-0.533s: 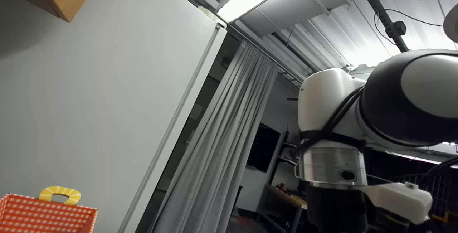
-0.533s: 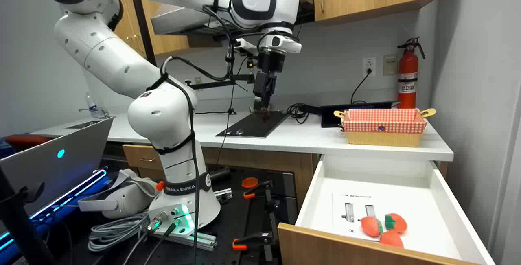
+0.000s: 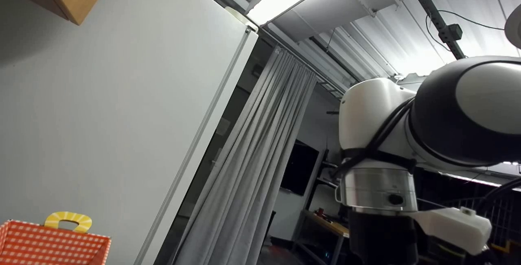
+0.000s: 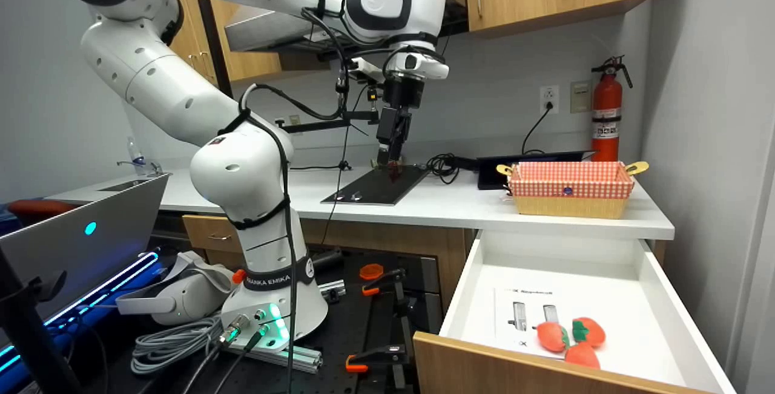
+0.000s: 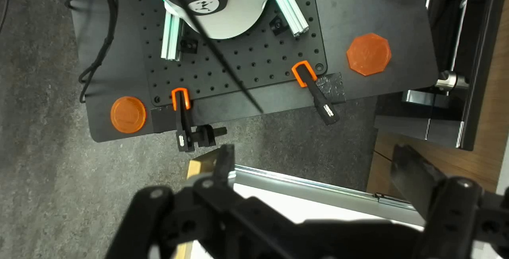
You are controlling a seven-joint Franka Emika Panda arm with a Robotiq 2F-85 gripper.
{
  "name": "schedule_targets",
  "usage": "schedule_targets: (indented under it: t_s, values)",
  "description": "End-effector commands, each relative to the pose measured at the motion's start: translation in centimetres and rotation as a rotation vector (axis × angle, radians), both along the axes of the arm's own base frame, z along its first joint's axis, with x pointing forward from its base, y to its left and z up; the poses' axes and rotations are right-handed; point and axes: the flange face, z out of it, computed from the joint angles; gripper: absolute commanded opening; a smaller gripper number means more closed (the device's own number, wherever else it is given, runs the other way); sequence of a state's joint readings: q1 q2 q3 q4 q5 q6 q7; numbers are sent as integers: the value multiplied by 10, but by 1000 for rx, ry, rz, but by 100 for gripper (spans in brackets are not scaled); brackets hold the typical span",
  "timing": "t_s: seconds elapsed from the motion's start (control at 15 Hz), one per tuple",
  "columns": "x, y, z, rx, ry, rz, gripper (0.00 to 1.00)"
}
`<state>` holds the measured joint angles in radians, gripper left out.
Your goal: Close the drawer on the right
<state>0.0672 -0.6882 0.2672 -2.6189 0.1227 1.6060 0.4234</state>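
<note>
The right-hand drawer (image 4: 496,367) is pulled out below the counter in an exterior view, with a wooden front and white inside. In it lie a printed sheet (image 4: 505,309) and red-orange soft pieces with green parts (image 4: 552,337). My gripper (image 4: 390,155) hangs pointing down in front of the counter, high above the drawer's left side in that view. In the wrist view my gripper (image 5: 314,151) has its fingers wide apart with nothing between them. The drawer's side wall and white floor (image 5: 310,185) show far below it, partly hidden by the fingers. The fingers are out of view in an exterior view.
A red-checked basket (image 4: 569,191) stands on the counter (image 4: 448,215) above the drawer; it also shows in an exterior view (image 3: 53,242). A black cooktop (image 4: 378,188) lies on the counter behind the gripper. Black clamps (image 4: 381,354) stand left of the drawer, a wall (image 4: 702,158) on its right.
</note>
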Motion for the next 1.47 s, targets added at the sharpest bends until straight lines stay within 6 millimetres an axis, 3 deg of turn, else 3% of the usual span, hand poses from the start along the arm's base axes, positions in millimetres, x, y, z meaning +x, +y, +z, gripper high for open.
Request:
schedule_targets:
  t_s: [0.0, 0.27, 0.6, 0.93, 1.4]
  values:
    - [0, 0, 1, 0, 1, 0, 100]
    - [1, 0, 0, 6, 0, 3, 100]
    - [23, -15, -14, 30, -31, -76, 100]
    - [61, -59, -45, 55, -77, -225, 100]
    - [101, -148, -97, 87, -99, -423, 100]
